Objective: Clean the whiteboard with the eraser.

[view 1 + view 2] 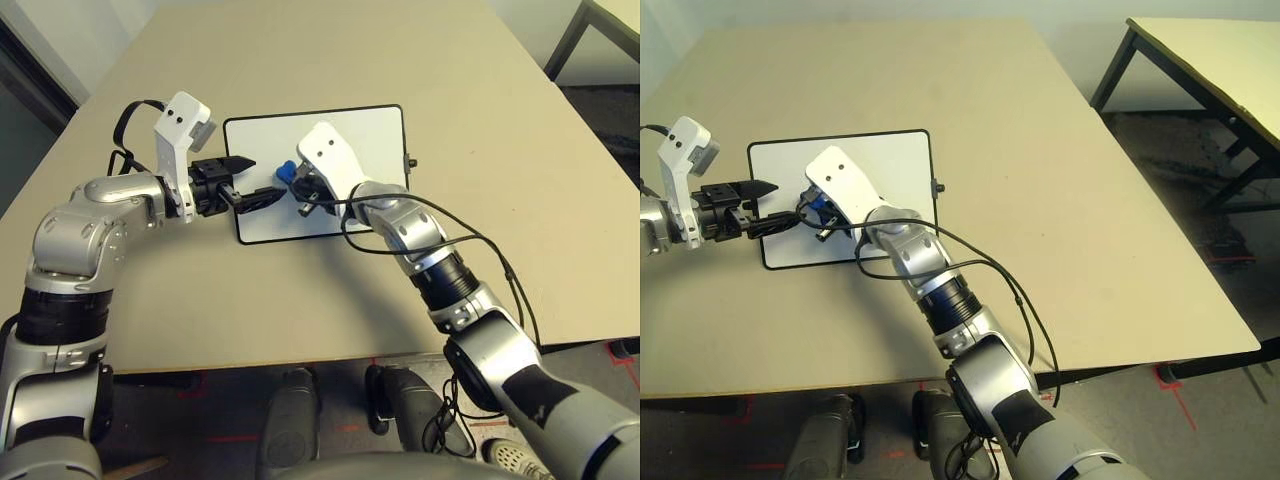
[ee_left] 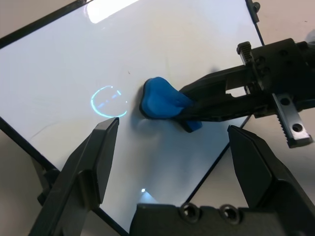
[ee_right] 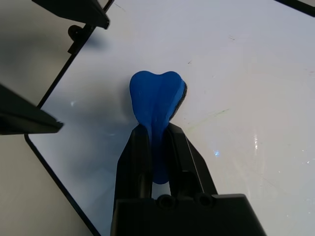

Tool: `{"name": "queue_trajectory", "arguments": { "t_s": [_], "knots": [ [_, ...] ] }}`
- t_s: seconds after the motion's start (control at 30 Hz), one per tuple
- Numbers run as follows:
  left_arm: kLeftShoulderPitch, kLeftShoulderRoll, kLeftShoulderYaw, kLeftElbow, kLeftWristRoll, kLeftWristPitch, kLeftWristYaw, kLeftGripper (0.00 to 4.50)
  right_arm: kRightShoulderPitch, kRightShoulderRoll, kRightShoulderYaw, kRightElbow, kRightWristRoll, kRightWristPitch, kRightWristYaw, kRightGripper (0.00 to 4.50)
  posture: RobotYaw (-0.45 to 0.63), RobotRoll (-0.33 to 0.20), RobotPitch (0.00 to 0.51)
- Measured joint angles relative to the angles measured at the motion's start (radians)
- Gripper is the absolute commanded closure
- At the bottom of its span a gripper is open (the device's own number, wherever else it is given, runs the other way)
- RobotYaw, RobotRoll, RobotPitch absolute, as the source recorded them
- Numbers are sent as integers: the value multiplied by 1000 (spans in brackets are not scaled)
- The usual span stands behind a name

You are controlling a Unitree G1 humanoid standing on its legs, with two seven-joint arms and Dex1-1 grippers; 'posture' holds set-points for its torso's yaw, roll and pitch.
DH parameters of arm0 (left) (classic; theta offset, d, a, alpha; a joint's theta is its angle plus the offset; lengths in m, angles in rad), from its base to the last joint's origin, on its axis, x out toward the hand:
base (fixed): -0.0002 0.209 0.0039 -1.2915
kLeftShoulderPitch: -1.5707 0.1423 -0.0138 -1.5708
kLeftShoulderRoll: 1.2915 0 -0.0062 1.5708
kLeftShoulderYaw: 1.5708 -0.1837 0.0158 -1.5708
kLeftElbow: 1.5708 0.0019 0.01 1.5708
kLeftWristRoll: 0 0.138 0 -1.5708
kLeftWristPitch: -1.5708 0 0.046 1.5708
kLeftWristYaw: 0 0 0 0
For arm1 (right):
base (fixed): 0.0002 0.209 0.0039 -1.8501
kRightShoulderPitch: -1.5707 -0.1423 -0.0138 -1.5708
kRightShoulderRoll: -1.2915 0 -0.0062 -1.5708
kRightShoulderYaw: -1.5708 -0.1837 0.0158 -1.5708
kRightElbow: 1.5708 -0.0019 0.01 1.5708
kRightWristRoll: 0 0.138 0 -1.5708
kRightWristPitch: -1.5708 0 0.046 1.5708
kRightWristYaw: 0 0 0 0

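Blue eraser [image 3: 156,103] is pinched at its waist by the right gripper [image 3: 156,147] and pressed down on the whiteboard [image 1: 360,135], so the wiping step looks well underway. A faint blue reflection [image 2: 108,101] can be seen just beside it. The left gripper [image 2: 172,162] is held wide apart, empty, over the board's edge. Next, the eraser probably needs dragging across the board.

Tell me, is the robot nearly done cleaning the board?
Done: the right gripper has picked up the blue eraser and holds it over the whiteboard. In hand: wiping, while the open left gripper waits at the board's edge. Left: faint streaks are not yet wiped away.
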Motion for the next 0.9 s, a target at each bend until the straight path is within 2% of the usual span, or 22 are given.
{"name": "queue_trajectory", "arguments": {
  "t_s": [0.13,0.3,0.4,0.63,0.9],
  "knots": [
    [0,-1,0,-1,-1,1,-1,0,-121,4,-109,112,5,-84,-80,4198,146,0,175],
    [0,-1,0,-1,-1,1,-1,0,-147,17,-146,161,5,-144,-99,4198,148,0,172],
    [0,-1,-1,-1,-1,1,-1,0,-130,22,-127,132,4,-136,-77,4198,150,0,169],
    [0,-1,-1,-1,-1,1,-1,0,22,-2,31,-49,0,37,38,4198,147,0,168],
    [0,-1,-2,-2,-1,2,-1,0,37,-7,31,-50,1,69,34,4199,134,0,166]
  ]
}}
